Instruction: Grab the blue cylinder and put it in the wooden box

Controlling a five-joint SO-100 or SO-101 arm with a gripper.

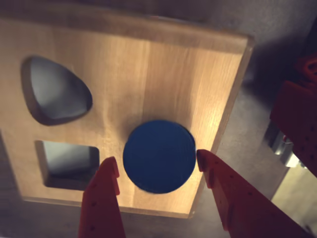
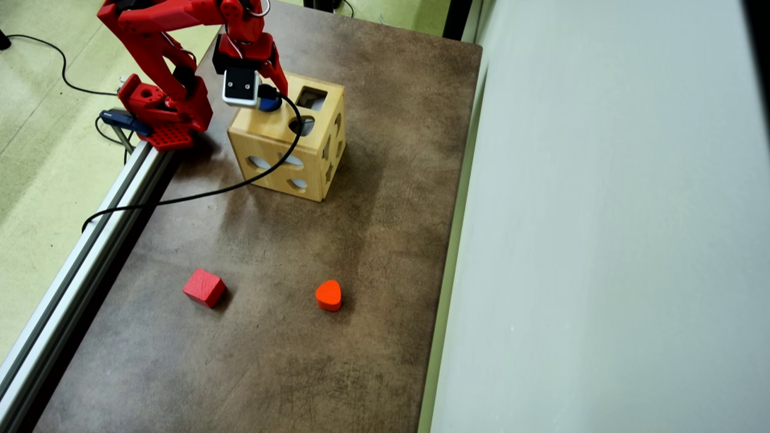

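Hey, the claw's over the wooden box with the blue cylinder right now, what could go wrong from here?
1. In the wrist view the blue cylinder sits over the round hole in the wooden box, slightly off-centre. It may catch on the rim and stay tilted instead of dropping in.
2. The claw looks closed, its fingers holding the cylinder. Lifting away could drag the cylinder sideways.
3. In the overhead view the black cable drapes across the box and may snag.

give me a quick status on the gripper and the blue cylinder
Gripper closed, fingers holding the blue cylinder. Cylinder sits at the round hole in the wooden box top, not dropped through. Black cable drapes across the box and may snag.
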